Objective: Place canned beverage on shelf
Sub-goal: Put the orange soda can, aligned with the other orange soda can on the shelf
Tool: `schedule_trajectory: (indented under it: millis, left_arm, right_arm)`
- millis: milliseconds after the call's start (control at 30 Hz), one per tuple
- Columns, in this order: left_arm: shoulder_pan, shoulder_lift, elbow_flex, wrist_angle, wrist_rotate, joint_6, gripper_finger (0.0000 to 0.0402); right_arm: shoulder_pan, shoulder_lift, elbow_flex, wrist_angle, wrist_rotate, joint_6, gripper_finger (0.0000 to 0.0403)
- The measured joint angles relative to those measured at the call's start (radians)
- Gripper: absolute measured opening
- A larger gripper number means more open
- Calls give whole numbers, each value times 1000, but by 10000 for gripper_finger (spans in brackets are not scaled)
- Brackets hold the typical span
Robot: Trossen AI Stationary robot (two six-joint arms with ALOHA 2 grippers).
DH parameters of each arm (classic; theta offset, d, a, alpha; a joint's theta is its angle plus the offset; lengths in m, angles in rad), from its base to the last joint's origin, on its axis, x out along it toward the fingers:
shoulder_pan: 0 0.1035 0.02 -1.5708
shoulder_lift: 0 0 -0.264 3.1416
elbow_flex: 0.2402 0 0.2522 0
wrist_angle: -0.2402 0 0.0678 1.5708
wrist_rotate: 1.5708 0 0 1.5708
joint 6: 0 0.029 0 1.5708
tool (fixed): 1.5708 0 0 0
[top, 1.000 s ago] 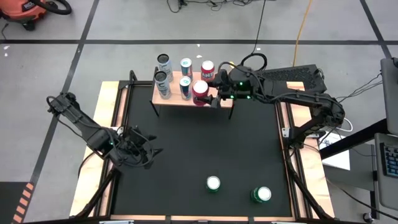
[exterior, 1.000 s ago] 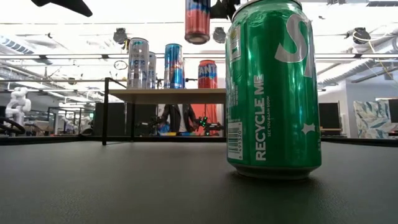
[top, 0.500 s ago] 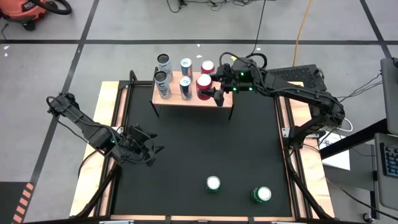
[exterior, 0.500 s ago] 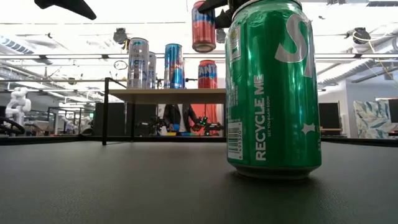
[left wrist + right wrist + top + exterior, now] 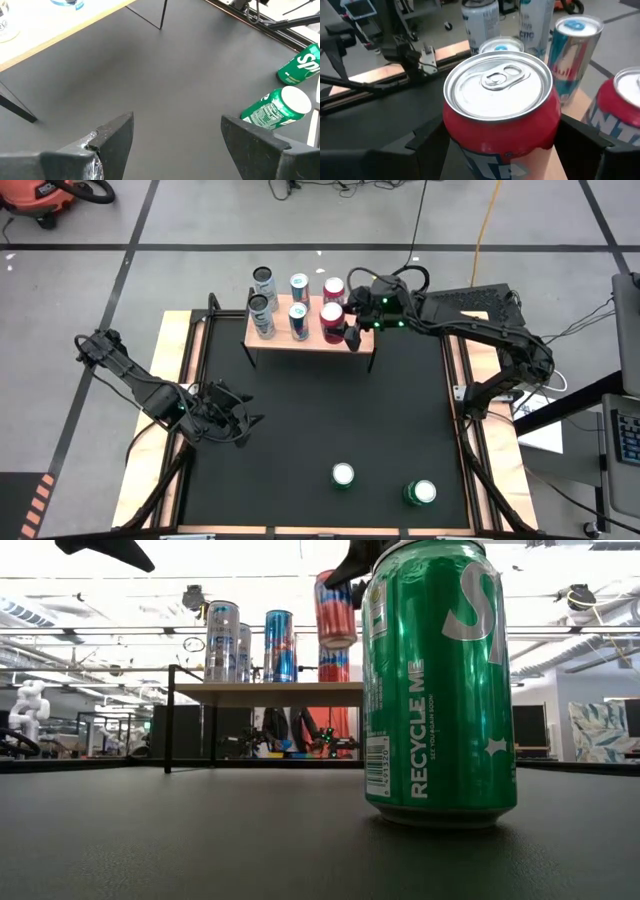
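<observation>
Right gripper (image 5: pixel 347 323) grips a red can (image 5: pixel 500 117) around its sides, holding it upright just above the shelf (image 5: pixel 363 346), in the open spot beside the blue can (image 5: pixel 298 320). Lower it straight, keep it level, and let go only once the base sits flat on the wood, clear of the red can (image 5: pixel 334 288) behind. Farther off, the left gripper (image 5: pixel 232 420) waits with fingers apart over the black mat (image 5: pixel 300 440), two green cans (image 5: pixel 342 475) still unshelved.

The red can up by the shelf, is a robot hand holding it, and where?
Yes. The right gripper holds the red can by its sides, a dark finger on each side below the rim. The left gripper holds nothing.
</observation>
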Motion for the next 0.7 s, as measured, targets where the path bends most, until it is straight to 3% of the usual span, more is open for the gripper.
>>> schedule_trajectory:
  millis: [700]
  left_arm:
    - [0, 0, 0, -1, 31, 6, 299]
  right_arm:
    - [-27, 0, -177, 239, -29, 33, 284]
